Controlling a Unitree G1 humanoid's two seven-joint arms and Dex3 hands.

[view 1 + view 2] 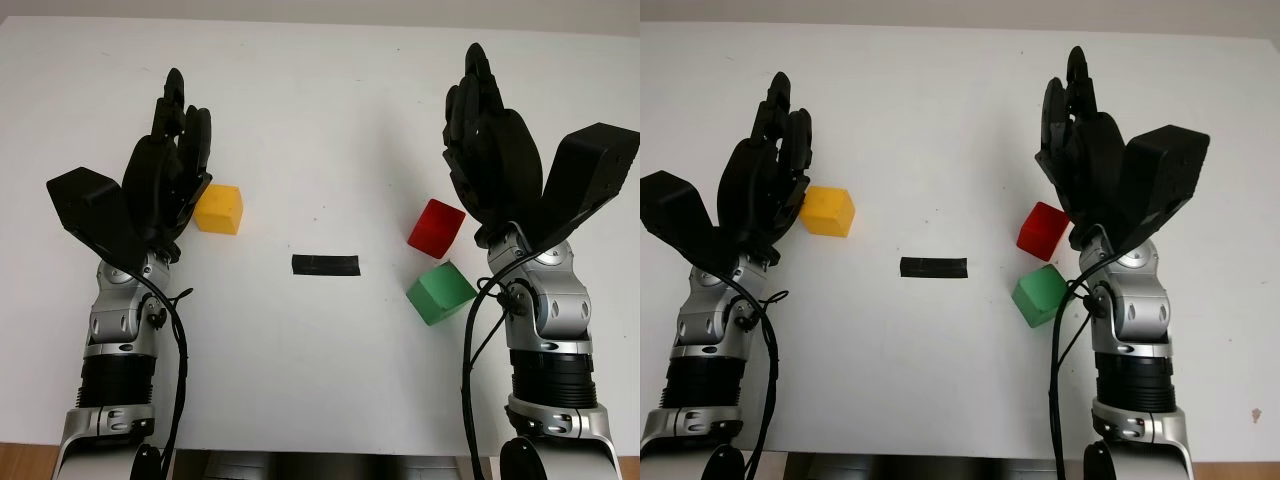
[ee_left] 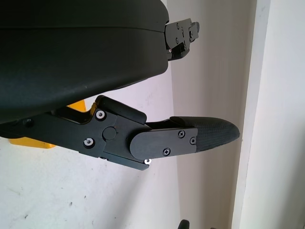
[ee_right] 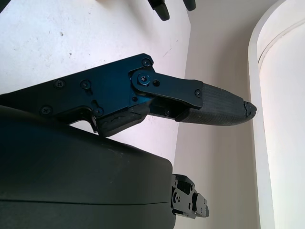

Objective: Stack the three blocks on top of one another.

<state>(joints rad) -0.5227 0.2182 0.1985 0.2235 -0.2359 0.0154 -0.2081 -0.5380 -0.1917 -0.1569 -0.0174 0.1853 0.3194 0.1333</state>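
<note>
Blocks lie unstacked on the white table (image 1: 320, 380): a small red cube-shaped block (image 1: 436, 228) sits right of centre, tipped so one corner points toward the near side, and a green cube-shaped block (image 1: 440, 292) lies just nearer than it, almost touching, turned askew to the table's edges. A yellow cube-shaped block (image 1: 219, 209) stands well apart from both, left of centre, squarer to the table.

The right hand (image 1: 487, 140) is open and holds nothing; it sits just right of the red block and a little farther back, so the red and green blocks lie to its left and nearer. The left hand (image 1: 172, 165) is also open and empty, just left of the yellow block, its fingers (image 1: 196, 135) reaching beside the block's far left corner. In the left wrist view a sliver of yellow block shows behind the hand's shell.

By my reading nothing is stacked yet, and the choice of arm follows the layout: the right hand is plainly nearer the red and green pair, the left hand nearer the yellow one. A reach by the right hand toward red would have to come leftward and nearer, with the green block close enough to be nudged.

Between the two groups a short black strip of tape (image 1: 325, 265) lies flat near the table's middle, with open white surface all around it. The table's far and near edges stand well clear of all three blocks.
</note>
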